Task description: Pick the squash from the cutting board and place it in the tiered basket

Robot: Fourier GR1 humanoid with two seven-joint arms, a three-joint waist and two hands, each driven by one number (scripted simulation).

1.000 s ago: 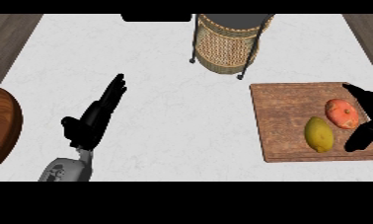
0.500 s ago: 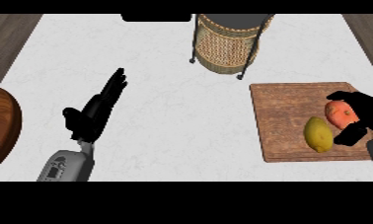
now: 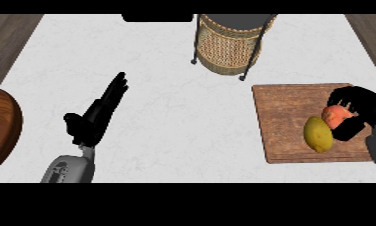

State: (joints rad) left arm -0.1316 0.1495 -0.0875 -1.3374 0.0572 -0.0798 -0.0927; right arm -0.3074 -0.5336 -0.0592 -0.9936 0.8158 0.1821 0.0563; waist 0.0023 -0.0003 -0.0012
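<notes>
**A:** Where is the squash [image 3: 336, 116]?

**B:** At the right of the frame, on the cutting board [image 3: 290, 120], close to the board's right edge. It is orange and roundish. A yellow fruit [image 3: 318, 134] lies just beside it, to its lower left.

**A:** And the right robot hand [image 3: 357, 105]?

**B:** It comes in from the right edge and is curled round the squash. Dark fingers hook over the squash's upper side, and the thumb sits at its lower right. The hand hides part of the squash. I cannot tell whether the squash rests on the board or is lifted off it.

**A:** The left robot hand [image 3: 99, 115]?

**B:** Left of centre, over the white worktop [image 3: 183, 110]. Its fingers are straight and close together, pointing toward the upper right, and it holds nothing. Its grey forearm [image 3: 70, 170] enters at the lower left.

**A:** The tiered basket [image 3: 228, 46]?

**B:** At the top centre of the frame, wicker in a dark wire stand. It stands apart from the board, up and to the left of it.
</notes>
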